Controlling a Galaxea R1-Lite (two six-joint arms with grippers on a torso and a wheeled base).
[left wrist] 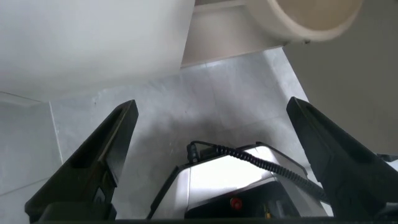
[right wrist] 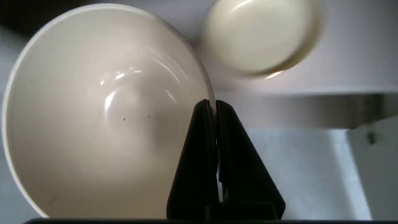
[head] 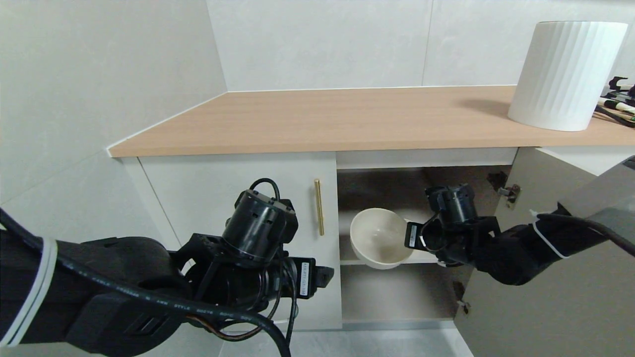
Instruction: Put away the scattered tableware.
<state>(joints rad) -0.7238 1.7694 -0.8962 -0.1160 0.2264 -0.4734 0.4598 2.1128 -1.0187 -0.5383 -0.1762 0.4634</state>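
A cream bowl (head: 379,238) hangs tilted at the front of the open cabinet, level with its middle shelf (head: 426,258). My right gripper (head: 410,236) is shut on the bowl's rim (right wrist: 208,93), one finger inside and one outside. A smaller cream dish (right wrist: 261,37) lies on the shelf behind the bowl. My left gripper (head: 322,277) hangs low in front of the closed left cabinet door (head: 208,198). Its fingers (left wrist: 106,155) stand wide open over the grey floor with nothing between them. The left wrist view also catches the bowl (left wrist: 314,18) farther off.
The right cabinet door (head: 545,258) is swung open toward me, beside my right arm. A gold handle (head: 319,207) runs down the closed door's edge. On the wooden countertop (head: 322,119) stand a tall white ribbed container (head: 565,74) and some utensils (head: 617,104) at far right.
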